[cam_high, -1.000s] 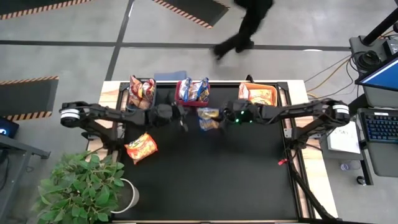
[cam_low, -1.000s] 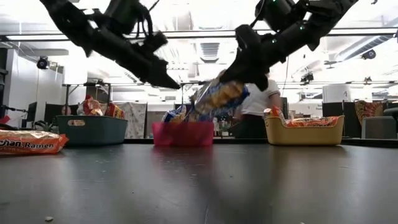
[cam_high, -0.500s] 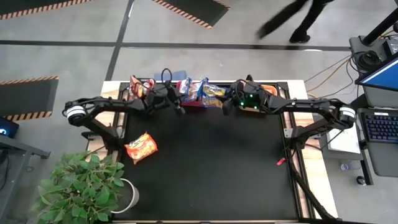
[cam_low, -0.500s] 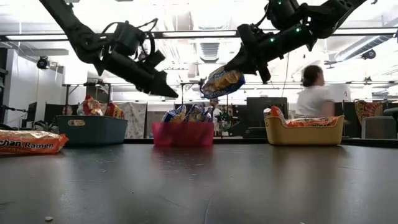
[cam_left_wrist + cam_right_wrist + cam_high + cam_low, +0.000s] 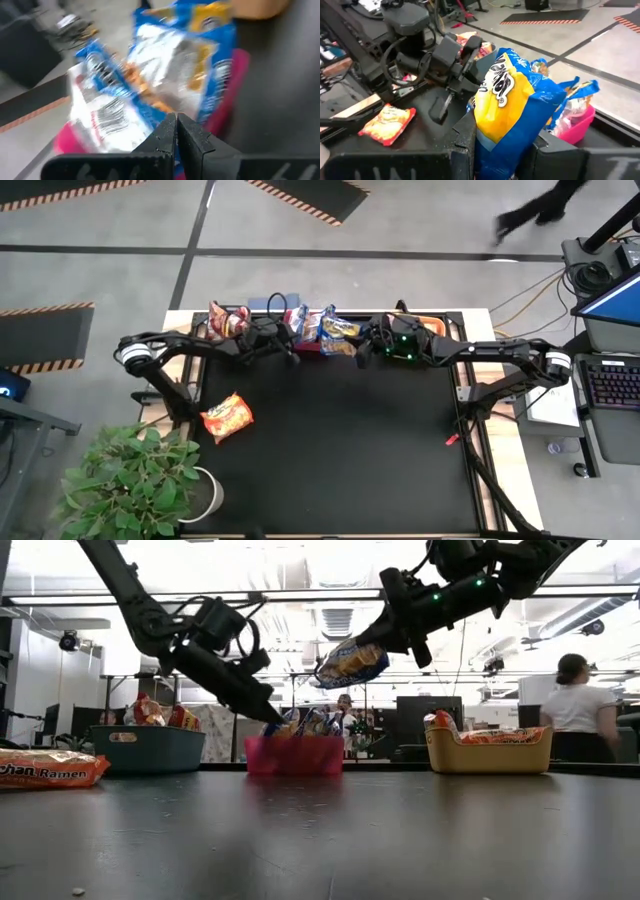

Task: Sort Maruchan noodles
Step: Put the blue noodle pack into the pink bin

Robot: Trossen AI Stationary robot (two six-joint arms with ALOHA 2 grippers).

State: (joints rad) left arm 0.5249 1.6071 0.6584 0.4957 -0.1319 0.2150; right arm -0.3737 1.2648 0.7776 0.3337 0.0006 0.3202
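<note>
Raised since earlier, right hand (image 5: pixel 372 637) pinches blue-and-yellow packet (image 5: pixel 349 662) above pink bin (image 5: pixel 295 755).

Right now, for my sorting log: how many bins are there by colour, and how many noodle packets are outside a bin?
Dark teal plastic bin: 1
Pink plastic bin: 1
Yellow plastic bin: 1
Orange crinkly packet lying on the table: 1
Blue-and-yellow crinkly packet in the right pincer: 1
Total: 5

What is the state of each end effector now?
Left end effector: closed, empty.
Right end effector: closed on a blue-and-yellow noodle packet.
</note>
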